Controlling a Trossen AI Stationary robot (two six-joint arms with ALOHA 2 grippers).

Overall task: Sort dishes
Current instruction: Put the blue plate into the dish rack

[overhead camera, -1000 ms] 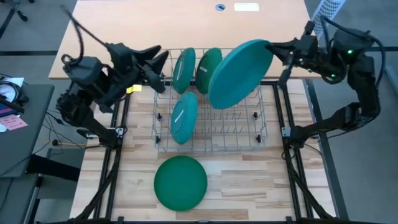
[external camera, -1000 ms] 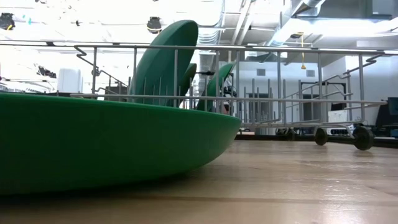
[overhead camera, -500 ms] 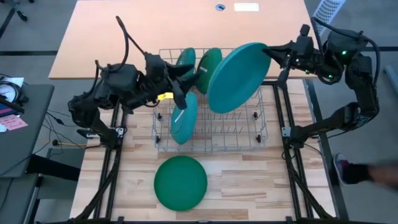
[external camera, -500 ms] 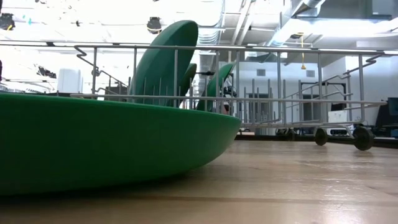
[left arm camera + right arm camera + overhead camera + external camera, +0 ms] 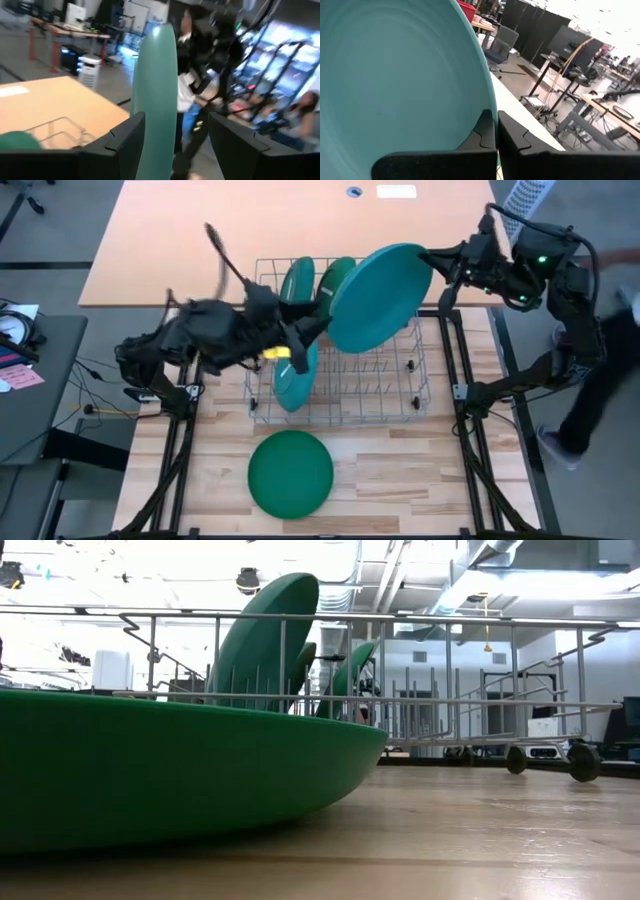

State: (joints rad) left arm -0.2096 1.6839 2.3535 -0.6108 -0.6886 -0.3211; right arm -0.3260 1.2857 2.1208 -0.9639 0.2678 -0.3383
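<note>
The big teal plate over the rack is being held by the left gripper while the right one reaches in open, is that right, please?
Not quite: the sides are swapped. In the high view the right gripper is shut on the big teal plate's rim over the rack, and the left gripper reaches in open.

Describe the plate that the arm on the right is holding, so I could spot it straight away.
Start at the wire rack in the middle of the wooden table. Above its far right corner hangs a big teal plate, tilted and lifted clear of the slots, pinched at its rim by the right gripper. It is the largest and palest dish; the smaller ones stand in the rack.
</note>
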